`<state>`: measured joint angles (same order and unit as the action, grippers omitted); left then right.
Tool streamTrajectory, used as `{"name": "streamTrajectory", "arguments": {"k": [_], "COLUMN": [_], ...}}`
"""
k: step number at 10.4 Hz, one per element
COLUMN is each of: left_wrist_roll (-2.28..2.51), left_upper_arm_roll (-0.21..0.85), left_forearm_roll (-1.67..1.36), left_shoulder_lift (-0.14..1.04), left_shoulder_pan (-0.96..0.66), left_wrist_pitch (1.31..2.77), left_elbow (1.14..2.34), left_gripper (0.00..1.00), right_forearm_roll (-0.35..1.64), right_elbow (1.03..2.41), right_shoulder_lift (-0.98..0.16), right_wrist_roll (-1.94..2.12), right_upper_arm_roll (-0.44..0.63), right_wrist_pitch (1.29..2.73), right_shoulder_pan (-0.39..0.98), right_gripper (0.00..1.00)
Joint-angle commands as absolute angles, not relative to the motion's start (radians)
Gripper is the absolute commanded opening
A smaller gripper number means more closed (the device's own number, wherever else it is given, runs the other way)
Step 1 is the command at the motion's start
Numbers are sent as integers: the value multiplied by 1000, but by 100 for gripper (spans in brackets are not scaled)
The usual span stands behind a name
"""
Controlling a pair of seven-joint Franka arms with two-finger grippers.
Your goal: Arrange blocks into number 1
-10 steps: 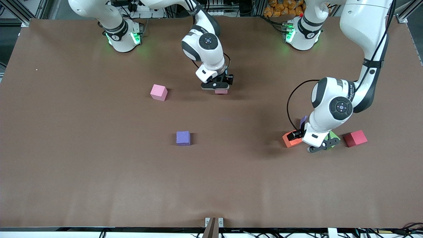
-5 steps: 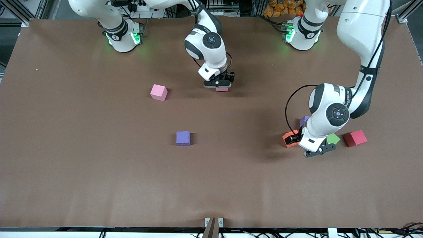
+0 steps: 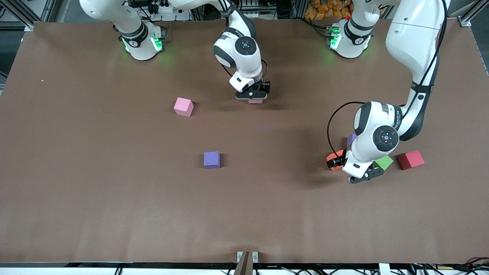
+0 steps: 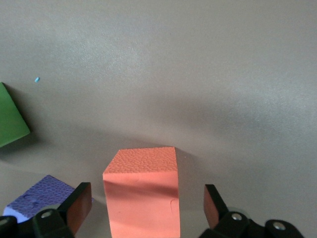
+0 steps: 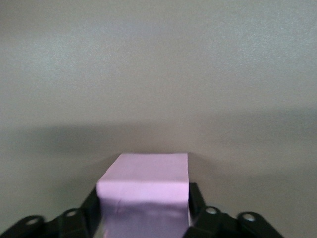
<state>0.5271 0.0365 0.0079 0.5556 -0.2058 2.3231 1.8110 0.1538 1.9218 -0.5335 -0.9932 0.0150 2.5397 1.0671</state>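
brown matte surface [image 3: 114, 198] fills the front view, robot bases along its top edge, cables and a rack past that. no containers anywhere, just loose blocks.

right claw [image 3: 255, 98] sits low over the middle of the surface, opening around a pink block [image 5: 143, 193]; right wrist view shows the black fingers [image 5: 197, 198] on both sides of it. looks like it's releasing this one, can't tell if it touches the surface.

left claw [image 4: 143, 210] is down at the left arm's end of the surface, open, fingers [image 4: 78, 210] straddling an orange block [image 4: 141, 196] with a gap on each side, nothing gripped yet. a purple block [image 4: 37, 196] sits just beside that orange one, a green block [image 3: 383, 162] near it, a red block [image 3: 411, 159] further toward the left arm's end.

another pink block [image 3: 183, 106] and another purple block [image 3: 211, 159] lie apart, toward the right arm's end, the purple one nearer the front camera.

step: early gathering, no digit shape formed yet, blocks scattered. next move probably: left claw closes on orange and lifts clear without bumping the purple neighbour; right claw leaves pink where it stands and goes to a purple block. the rest need lining up in a straight run.
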Motion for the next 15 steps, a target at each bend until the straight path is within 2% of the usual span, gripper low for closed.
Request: {"name": "streamTrajectory", "arguments": {"k": [1, 4, 5, 6, 7, 8, 10, 12, 15], "left_wrist_roll": [499, 499, 497, 499, 499, 500, 505, 506, 518], "left_upper_arm_roll": [25, 23, 23, 25, 23, 25, 26, 28, 26], "left_forearm_roll": [-20, -18, -18, -17, -9, -5, -2, -3, -20], "left_shoulder_lift": [581, 598, 598, 598, 595, 591, 566, 548, 537], "left_shoulder_pan": [-218, -218, -221, -227, -247, -277, -331, -418, -561], "left_wrist_pitch": [2309, 2309, 2309, 2309, 2309, 2309, 2307, 2306, 2292], "left_elbow": [1790, 1792, 1792, 1792, 1790, 1790, 1778, 1763, 1746], "left_gripper": [100, 100, 71, 32, 8, 0, 0, 0, 0], "right_forearm_roll": [163, 121, 91, 63, 37, 25, 25, 23, 34], "right_elbow": [1968, 2022, 2023, 2020, 2014, 1978, 1864, 1749, 1672], "right_shoulder_lift": [-439, -342, -339, -339, -342, -360, -443, -550, -629], "right_wrist_roll": [-1009, -933, -899, -864, -823, -751, -614, -557, -526], "right_upper_arm_roll": [25, 25, 25, 25, 23, 25, 25, 25, 23], "right_wrist_pitch": [2531, 2514, 2511, 2511, 2511, 2511, 2511, 2514, 2539], "right_shoulder_pan": [1054, 912, 850, 783, 712, 645, 559, 534, 515], "right_gripper": [100, 100, 100, 100, 100, 100, 100, 100, 100]}}
